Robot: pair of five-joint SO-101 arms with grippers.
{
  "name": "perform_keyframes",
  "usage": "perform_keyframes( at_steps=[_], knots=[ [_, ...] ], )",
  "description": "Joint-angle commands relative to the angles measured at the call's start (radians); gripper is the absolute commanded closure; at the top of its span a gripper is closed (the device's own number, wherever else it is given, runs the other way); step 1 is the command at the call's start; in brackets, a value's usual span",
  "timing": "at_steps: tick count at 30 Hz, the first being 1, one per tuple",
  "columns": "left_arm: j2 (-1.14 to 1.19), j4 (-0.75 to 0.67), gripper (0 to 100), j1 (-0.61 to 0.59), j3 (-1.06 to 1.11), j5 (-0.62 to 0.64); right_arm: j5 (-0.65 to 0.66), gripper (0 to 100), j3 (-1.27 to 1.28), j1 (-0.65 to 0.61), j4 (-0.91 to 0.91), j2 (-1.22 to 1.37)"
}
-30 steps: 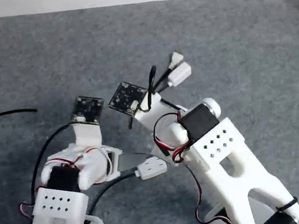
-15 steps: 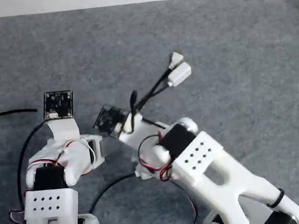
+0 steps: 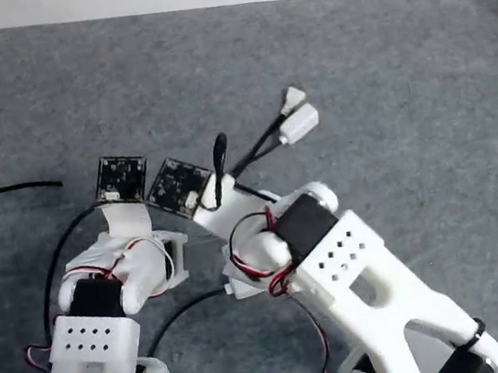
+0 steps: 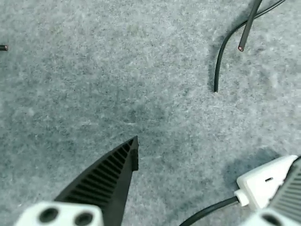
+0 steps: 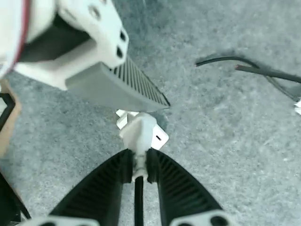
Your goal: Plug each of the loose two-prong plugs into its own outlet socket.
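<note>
White plug [image 5: 141, 132] on black cord [image 5: 138, 202]

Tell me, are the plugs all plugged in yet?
Not yet. I see no plug seated in a socket. In hand: the right gripper is shut on the cord end of a white plug, with the open left gripper close by. Left to do: two more white connectors lie farther out on the carpet, so all the plugging remains.
</note>
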Motion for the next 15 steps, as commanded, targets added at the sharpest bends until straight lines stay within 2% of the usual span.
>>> perform_keyframes(
  at_steps=[1, 5, 8, 12, 15],
  knots=[
    [-0.002, -0.009, 54, 0.024, 0.004, 0.002, -0.002, 99.1, -0.097, 0.022, 0.019, -0.007],
    [-0.005, -0.014, 54, 0.001, 0.002, 0.002, 0.014, 99.1, -0.076, 0.022, 0.042, -0.005],
    [-0.008, -0.021, 54, -0.076, -0.005, 0.002, 0.051, 99.1, -0.039, 0.022, 0.088, -0.005],
    [-0.002, -0.086, 54, -0.183, 0.004, 0.006, 0.032, 99.1, 0.024, 0.021, 0.127, -0.005],
    [-0.001, -0.094, 54, -0.206, 0.005, 0.008, -0.006, 99.1, 0.05, 0.016, 0.124, -0.005]
  ],
)
